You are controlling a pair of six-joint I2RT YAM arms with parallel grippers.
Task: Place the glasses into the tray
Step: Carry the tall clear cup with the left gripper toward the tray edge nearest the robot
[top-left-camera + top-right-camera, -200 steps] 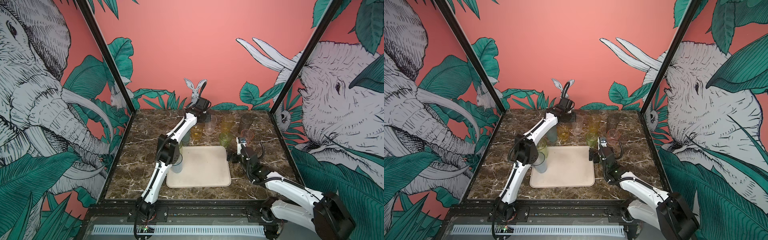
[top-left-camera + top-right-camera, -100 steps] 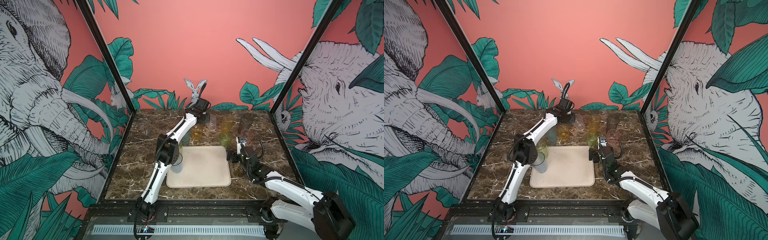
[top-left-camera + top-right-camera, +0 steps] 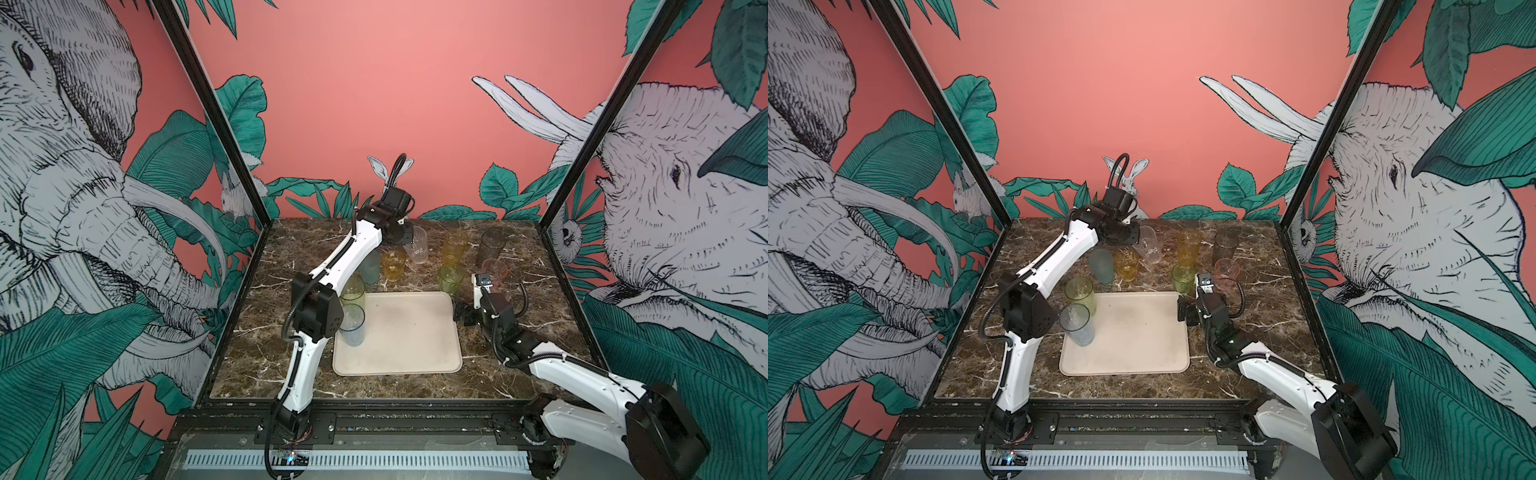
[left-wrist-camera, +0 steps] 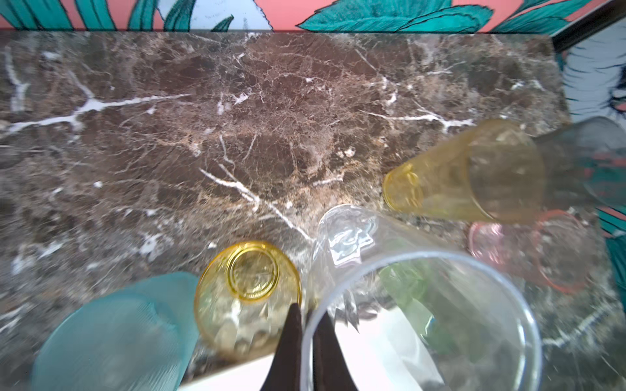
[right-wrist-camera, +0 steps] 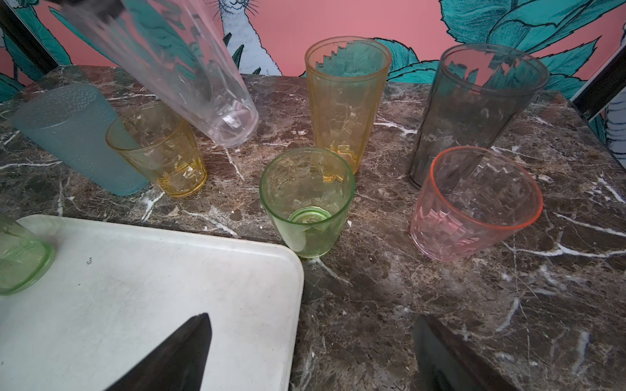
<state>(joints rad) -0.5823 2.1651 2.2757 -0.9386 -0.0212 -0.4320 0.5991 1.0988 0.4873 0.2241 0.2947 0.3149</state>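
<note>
The left fingers [image 4: 291, 348] pinch the rim of the clear glass [image 3: 418, 248], which is tilted at the back of the counter [image 3: 266, 332]. The right fingers [image 5: 176, 352] are spread wide, straddling the right edge of the tray [image 3: 407, 340]. A yellow-green glass [image 3: 353, 291] and a pale blue glass [image 3: 352, 328] stand on the tray's left side. Six more glasses [image 5: 306, 199] stand behind it on the counter.

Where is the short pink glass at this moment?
In both top views the pink glass stands on the marble right of centre, just in front of the grey glass, outside the tray.
</note>
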